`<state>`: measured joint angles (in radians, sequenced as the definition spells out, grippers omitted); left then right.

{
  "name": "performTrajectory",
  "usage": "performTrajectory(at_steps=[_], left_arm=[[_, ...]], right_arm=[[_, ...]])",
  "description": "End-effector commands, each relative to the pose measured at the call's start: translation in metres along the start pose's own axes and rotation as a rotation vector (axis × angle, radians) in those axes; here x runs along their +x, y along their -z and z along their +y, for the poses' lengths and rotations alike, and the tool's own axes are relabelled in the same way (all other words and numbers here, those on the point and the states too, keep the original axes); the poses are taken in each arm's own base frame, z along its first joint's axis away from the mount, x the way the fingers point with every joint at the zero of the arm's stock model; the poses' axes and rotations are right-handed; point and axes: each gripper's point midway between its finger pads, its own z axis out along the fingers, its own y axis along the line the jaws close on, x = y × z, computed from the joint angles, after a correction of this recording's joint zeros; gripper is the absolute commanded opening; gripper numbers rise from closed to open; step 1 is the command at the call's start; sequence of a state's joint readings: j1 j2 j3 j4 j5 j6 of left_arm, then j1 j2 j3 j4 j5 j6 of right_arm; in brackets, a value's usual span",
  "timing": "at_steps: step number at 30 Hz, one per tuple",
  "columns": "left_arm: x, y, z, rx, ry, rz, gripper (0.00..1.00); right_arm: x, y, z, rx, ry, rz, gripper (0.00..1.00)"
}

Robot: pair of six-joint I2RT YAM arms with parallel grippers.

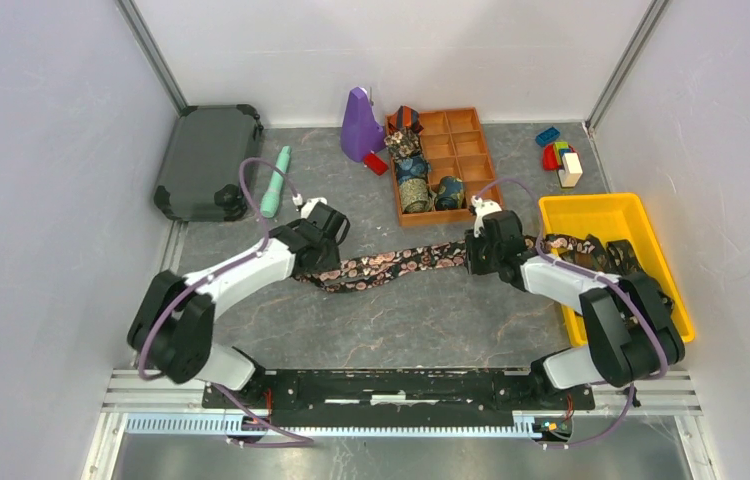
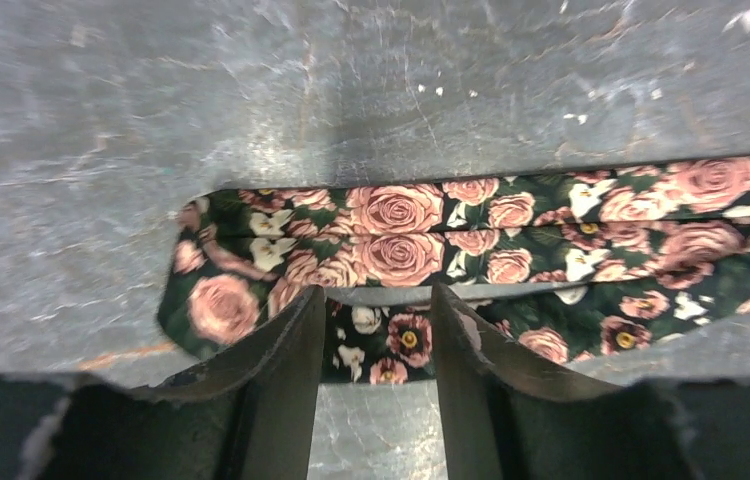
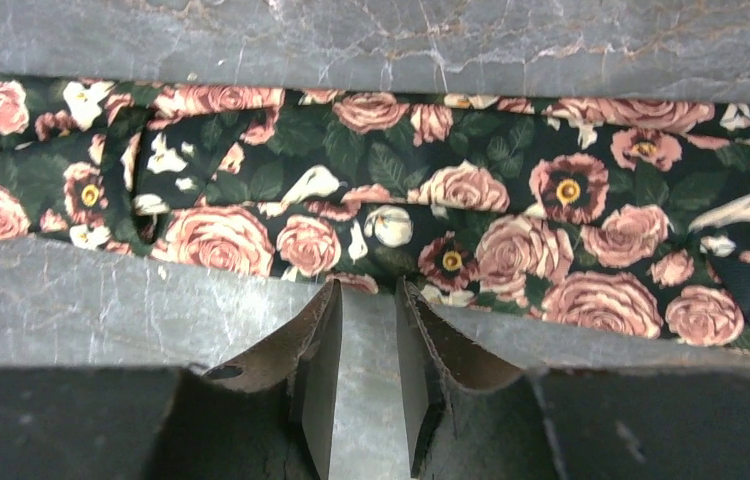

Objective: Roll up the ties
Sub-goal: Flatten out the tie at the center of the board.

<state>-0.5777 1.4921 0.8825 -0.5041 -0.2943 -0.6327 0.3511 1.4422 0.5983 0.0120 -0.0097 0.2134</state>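
A dark tie (image 1: pixel 401 262) with pink roses lies flat across the table, and its right end runs into the yellow bin (image 1: pixel 601 215). In the left wrist view the tie (image 2: pixel 391 210) is folded over on itself at its left end. My left gripper (image 1: pixel 328 262) (image 2: pixel 379 292) stands open over that fold, with a strip of tie lying loose below its fingertips. My right gripper (image 1: pixel 473 258) (image 3: pixel 369 285) is open by a narrow gap. Its tips touch the near edge of the tie (image 3: pixel 471 190), with bare table between them. Several rolled ties (image 1: pixel 413 190) sit in the brown tray (image 1: pixel 471 165).
A dark case (image 1: pixel 206 160) and a green cylinder (image 1: pixel 276 185) lie at the back left. A purple object (image 1: pixel 359 125) and a red block (image 1: pixel 376 162) stand beside the tray. Toy blocks (image 1: pixel 559 155) sit behind the yellow bin. Walls close in both sides.
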Motion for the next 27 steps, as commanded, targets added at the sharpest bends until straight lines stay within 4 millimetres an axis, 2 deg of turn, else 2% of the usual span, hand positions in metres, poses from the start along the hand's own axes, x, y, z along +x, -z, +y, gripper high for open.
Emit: performTrajectory(at_steps=[1, 4, 6, 8, 11, 14, 19, 23, 27], left_arm=[[-0.037, 0.044, 0.012, -0.067, 0.063, -0.183, 0.52], [-0.032, 0.064, 0.011, -0.073, 0.058, -0.221, 0.55], [-0.022, 0.074, 0.011, -0.082, 0.037, -0.235, 0.63], [-0.010, 0.077, 0.004, -0.060, 0.023, -0.223, 0.99], [0.008, 0.071, -0.009, -0.023, 0.040, -0.185, 1.00], [0.015, 0.062, -0.010, -0.075, 0.058, -0.175, 0.99], [0.031, 0.042, -0.020, -0.016, 0.295, -0.183, 0.84], [0.031, 0.031, -0.021, 0.034, 0.454, -0.238, 0.81], [0.029, 0.024, -0.019, 0.063, 0.542, -0.288, 0.78]], right_arm=[[-0.008, 0.021, 0.008, -0.045, 0.007, -0.020, 0.33], [-0.013, 0.032, 0.009, -0.054, -0.001, -0.055, 0.34], [-0.013, 0.035, 0.009, -0.055, -0.006, -0.065, 0.35], [-0.011, 0.037, 0.010, -0.058, -0.010, -0.073, 0.35], [-0.008, 0.036, 0.010, -0.059, -0.023, -0.076, 0.35], [-0.004, 0.033, 0.011, -0.063, -0.026, -0.067, 0.35], [0.001, 0.031, 0.011, -0.064, -0.027, -0.063, 0.35], [0.005, 0.030, 0.010, -0.059, -0.028, -0.060, 0.35], [0.000, 0.029, 0.010, -0.059, -0.032, -0.070, 0.35]])
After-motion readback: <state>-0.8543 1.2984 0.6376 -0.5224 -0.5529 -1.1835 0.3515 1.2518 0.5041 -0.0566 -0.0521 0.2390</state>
